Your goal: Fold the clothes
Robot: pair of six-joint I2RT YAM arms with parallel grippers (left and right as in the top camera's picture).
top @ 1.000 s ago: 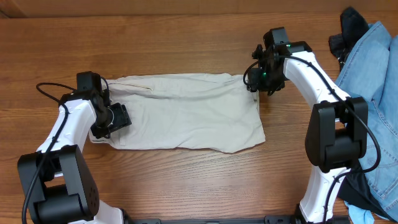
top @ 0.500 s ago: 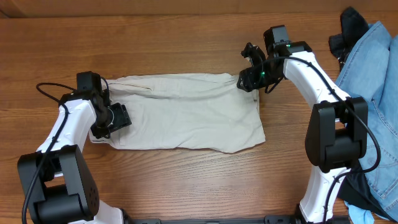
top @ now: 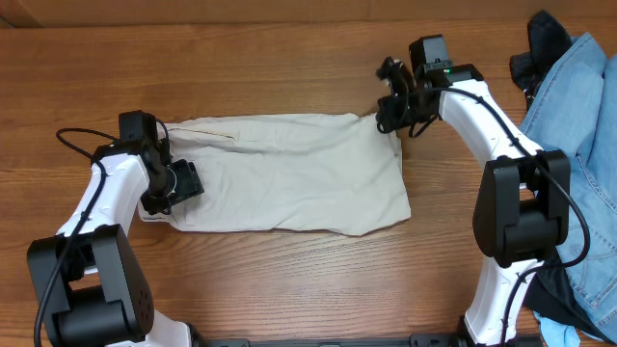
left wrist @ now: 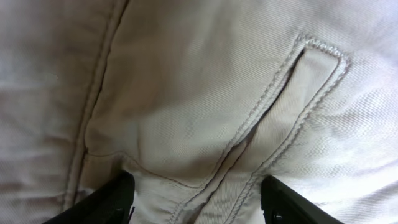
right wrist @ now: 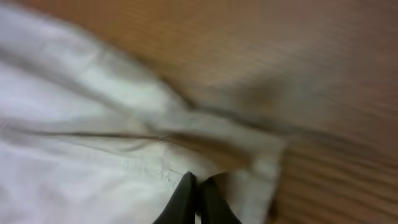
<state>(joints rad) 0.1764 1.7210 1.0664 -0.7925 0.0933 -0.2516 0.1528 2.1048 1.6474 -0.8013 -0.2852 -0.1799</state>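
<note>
The clothes (top: 289, 173), a pale beige pair of trousers, lie flat across the middle of the wooden table (top: 289, 58). My left gripper (top: 183, 183) rests over their left end, open. In the left wrist view its fingers (left wrist: 112, 199) straddle the fabric beside a stitched welt pocket (left wrist: 292, 99), with cloth between the jaws. My right gripper (top: 386, 120) is at the trousers' far right corner. Though the right wrist view is blurred, it shows the right gripper (right wrist: 198, 186) shut, pinching the hem, with creases running to its tips.
A light blue denim garment (top: 578, 145) and a black garment (top: 540, 43) lie heaped at the table's right edge, behind the right arm. Both arm bases stand at the near edge.
The right gripper swung over the trousers' far right corner and closed from open to shut. The left arm and the trousers have stayed put.
</note>
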